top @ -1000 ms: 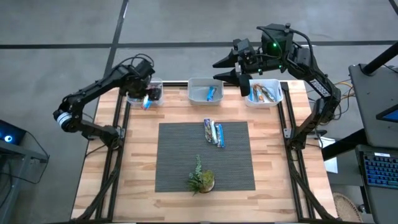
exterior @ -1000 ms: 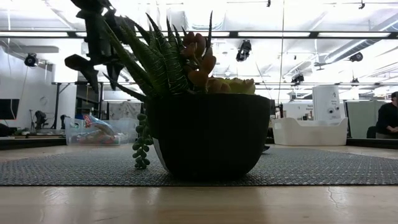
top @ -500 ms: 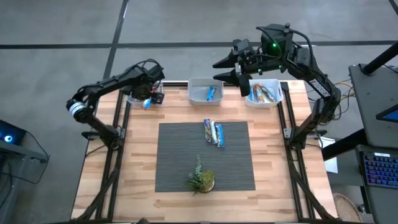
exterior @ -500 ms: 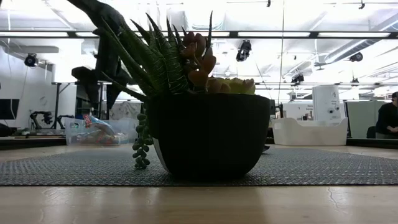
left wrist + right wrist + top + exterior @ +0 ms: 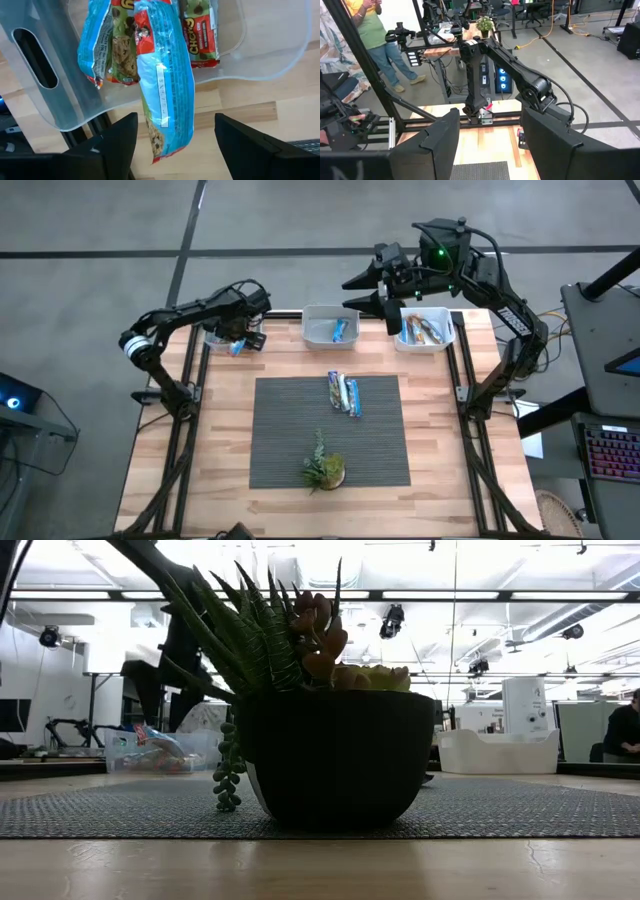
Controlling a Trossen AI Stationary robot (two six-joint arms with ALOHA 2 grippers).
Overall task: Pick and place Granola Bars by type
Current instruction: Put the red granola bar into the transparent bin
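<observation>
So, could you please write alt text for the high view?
Three granola bars lie on a grey mat beside a small plant. The open left gripper hovers by the left of three bins; the right gripper waits above the far edge.

**Where my granola bars lie**

Taking the grey mat [image 5: 330, 430] as my mark: three granola bars [image 5: 343, 393] lie side by side near its far edge. Beyond that edge, a blue bar [image 5: 339, 330], orange-wrapped bars [image 5: 426, 330] to the right, and blue-and-red ones [image 5: 165, 75] heaped at the left.
</observation>
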